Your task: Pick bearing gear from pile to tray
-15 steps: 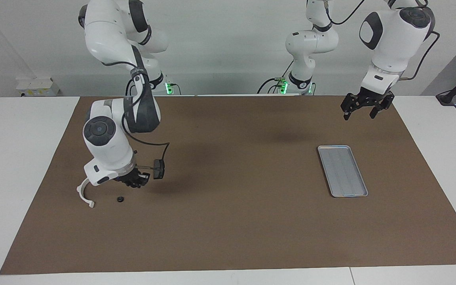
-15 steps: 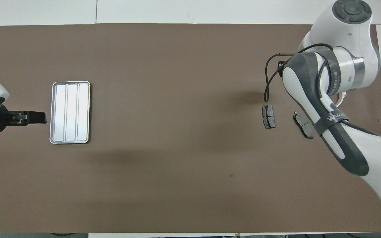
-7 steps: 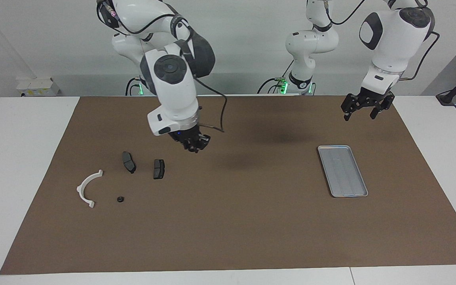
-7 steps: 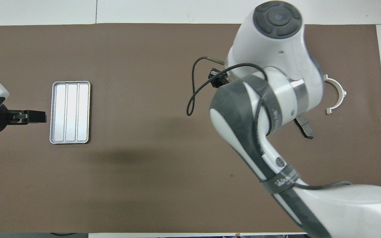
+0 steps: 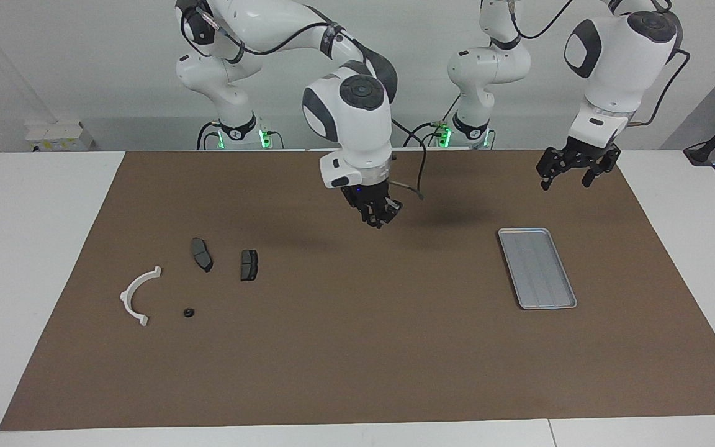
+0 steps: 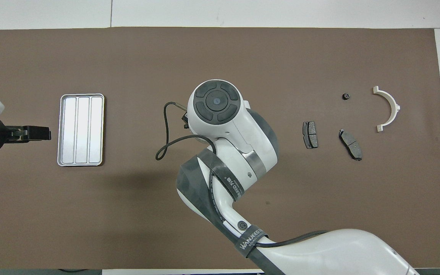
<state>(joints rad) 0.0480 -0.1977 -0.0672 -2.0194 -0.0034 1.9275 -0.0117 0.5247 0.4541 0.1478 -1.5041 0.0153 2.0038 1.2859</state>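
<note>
Brown matting carried the pile toward the right arm's end of the table, where one black bearing gear (image 5: pixel 188 312) lay beside the white bracket (image 5: pixel 137 296), farther from the robots than two brake pads (image 5: pixel 201 254). The right gripper (image 5: pixel 379 218) hung over bare mat between pile and tray (image 5: pixel 522 231); whether it carried a gear could not be told. From it, the silver tray lay toward the left arm's end, its long axis running away from the robots. The left gripper (image 5: pixel 571 176), nearer to the tray, waited above the mat, its jaws wide apart and empty.
</note>
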